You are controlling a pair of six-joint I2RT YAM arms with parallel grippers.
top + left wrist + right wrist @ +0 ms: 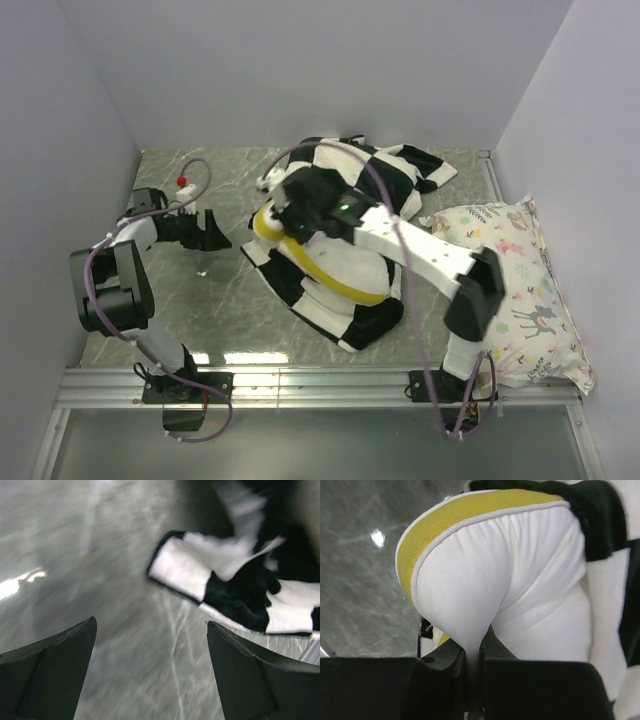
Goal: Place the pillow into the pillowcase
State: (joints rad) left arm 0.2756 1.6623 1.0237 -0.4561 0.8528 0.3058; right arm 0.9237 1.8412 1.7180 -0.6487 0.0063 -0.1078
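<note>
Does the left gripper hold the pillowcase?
No, the left gripper hangs with jaws wide open over the table, apart from the pillowcase.

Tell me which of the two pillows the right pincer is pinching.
The plain white pillow with the yellow band, lying on the checkered pillowcase; its fabric is caught in the right pincer. The deer-print pillow lies apart.

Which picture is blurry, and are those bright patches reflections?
Left wrist view: smeared throughout, the pillowcase corner soft, glare on the table at left. Right wrist view: pillow sharp, one small glare spot. Top view: right arm blurred, a reflected strip along the near edge.
</note>
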